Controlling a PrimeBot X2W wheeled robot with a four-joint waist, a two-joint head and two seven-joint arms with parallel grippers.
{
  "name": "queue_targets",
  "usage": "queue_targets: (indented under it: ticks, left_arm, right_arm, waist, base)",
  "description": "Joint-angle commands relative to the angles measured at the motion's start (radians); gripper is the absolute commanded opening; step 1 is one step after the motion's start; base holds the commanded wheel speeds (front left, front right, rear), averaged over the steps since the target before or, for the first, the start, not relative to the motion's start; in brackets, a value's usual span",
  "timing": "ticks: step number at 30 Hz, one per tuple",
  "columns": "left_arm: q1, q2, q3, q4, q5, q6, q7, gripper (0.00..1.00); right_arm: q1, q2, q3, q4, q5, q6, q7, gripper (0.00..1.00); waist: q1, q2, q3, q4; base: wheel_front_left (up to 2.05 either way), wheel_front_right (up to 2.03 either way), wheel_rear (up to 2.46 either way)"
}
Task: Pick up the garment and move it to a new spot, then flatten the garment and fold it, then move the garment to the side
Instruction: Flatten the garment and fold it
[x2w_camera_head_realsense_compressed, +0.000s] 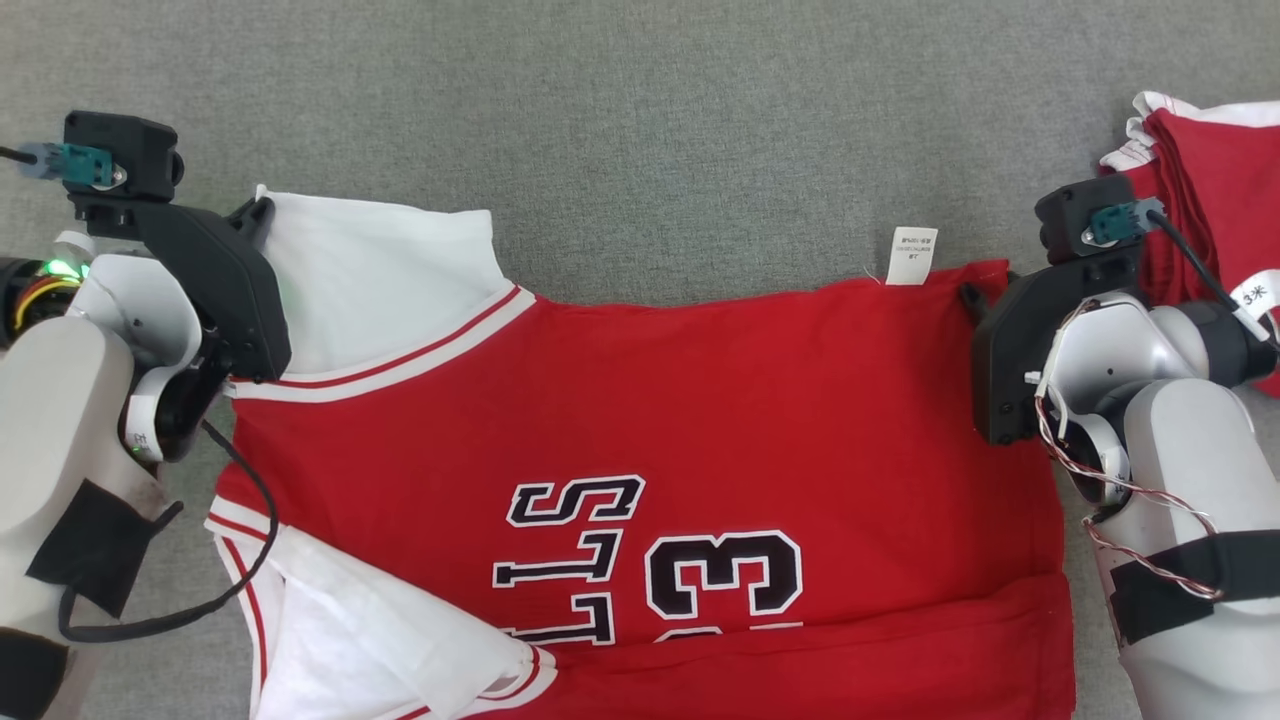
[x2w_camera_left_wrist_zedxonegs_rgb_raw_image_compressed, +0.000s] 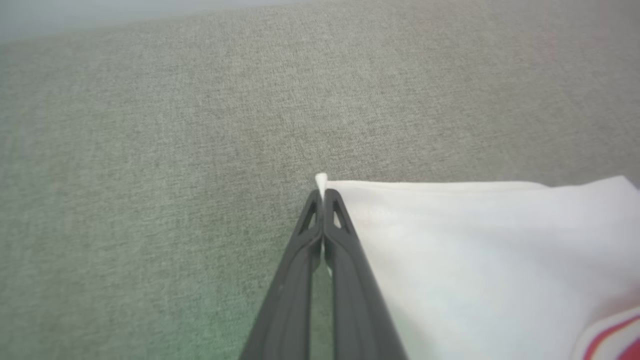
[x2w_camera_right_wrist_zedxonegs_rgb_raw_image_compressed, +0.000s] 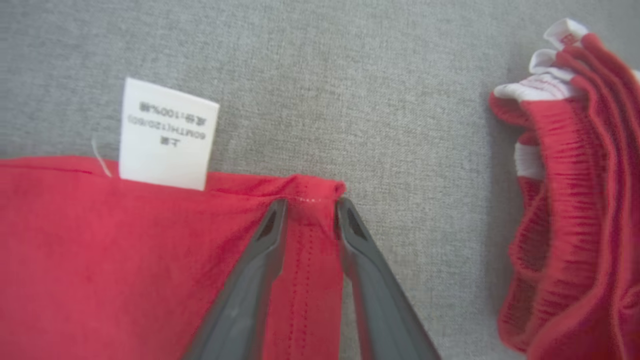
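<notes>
The garment is a red jersey with white sleeves and black-and-white lettering, lying spread on the grey fabric surface. My left gripper is shut on the far corner of its white sleeve, and a tip of white cloth sticks out past the closed fingertips. My right gripper is at the jersey's far right hem corner. Its fingers stand apart with the red hem bunched between them. A white care label pokes out of the hem just left of it.
A pile of other red and white clothes lies at the far right, close beside my right wrist. Bare grey surface stretches beyond the jersey's far edge.
</notes>
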Motion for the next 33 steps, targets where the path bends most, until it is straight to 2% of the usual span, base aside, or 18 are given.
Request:
queue_targets:
  ticks: [1,2,3,4,7,10,18,24,33]
  left_arm:
    - [0.011,-0.003,0.002,0.0,-0.008,-0.001,-0.01,0.0]
    - [0.015,-0.006,0.003,0.001,-0.011,-0.003,-0.016,0.0]
    - [0.02,-0.009,0.005,0.002,-0.015,-0.006,-0.023,0.0]
    - [0.027,-0.014,0.007,0.003,-0.019,-0.007,-0.033,0.0]
    - [0.057,-0.052,0.07,-0.013,-0.07,0.004,-0.145,0.0]
    - [0.108,-0.068,0.098,-0.024,-0.075,0.023,-0.245,0.0]
    - [0.33,-0.084,0.119,-0.145,-0.067,0.059,-0.449,0.0]
    - [0.505,-0.085,0.122,-0.278,-0.078,0.097,-0.505,0.0]
    - [0.779,-0.107,0.139,-0.509,-0.141,0.182,-0.533,0.0]
  right_arm:
    - [-0.003,-0.005,0.01,0.032,0.015,0.001,-0.002,0.41]
    - [-0.002,-0.009,0.017,0.045,0.018,0.001,-0.004,0.35]
    - [-0.002,-0.014,0.023,0.055,0.019,0.001,-0.009,0.09]
    - [-0.001,-0.021,0.026,0.062,0.022,0.0,-0.014,0.0]
    - [0.011,-0.033,0.014,0.067,0.033,0.0,-0.059,0.0]
    - [0.035,-0.028,0.001,0.07,0.047,0.0,-0.094,0.0]
    - [0.16,-0.046,-0.002,0.011,0.081,0.0,-0.211,0.0]
    - [0.257,-0.092,0.02,-0.052,0.085,0.0,-0.252,0.0]
    - [0.371,-0.235,0.104,-0.121,0.121,0.0,-0.252,0.0]
  waist:
    - [0.0001,0.0,-0.007,0.004]
    - [0.0001,0.0,-0.012,0.007]
    - [0.0001,0.0,-0.017,0.009]
    - [0.0001,0.0,-0.025,0.012]
    - [0.0001,0.0,-0.055,0.022]
    - [0.0001,0.0,-0.089,0.03]
    - [0.0001,0.0,-0.181,0.063]
    - [0.0001,0.0,-0.225,0.095]
    - [0.0001,0.0,-0.263,0.13]
  base:
    - [0.0,0.0,0.0]
    - [0.0,0.0,0.0]
    - [0.0,0.0,0.0]
    - [0.0,0.0,0.0]
    - [0.0,0.0,0.0]
    - [0.0,0.0,0.0]
    - [0.0,0.0,0.0]
    - [0.0,0.0,0.0]
    - [0.0,0.0,0.0]
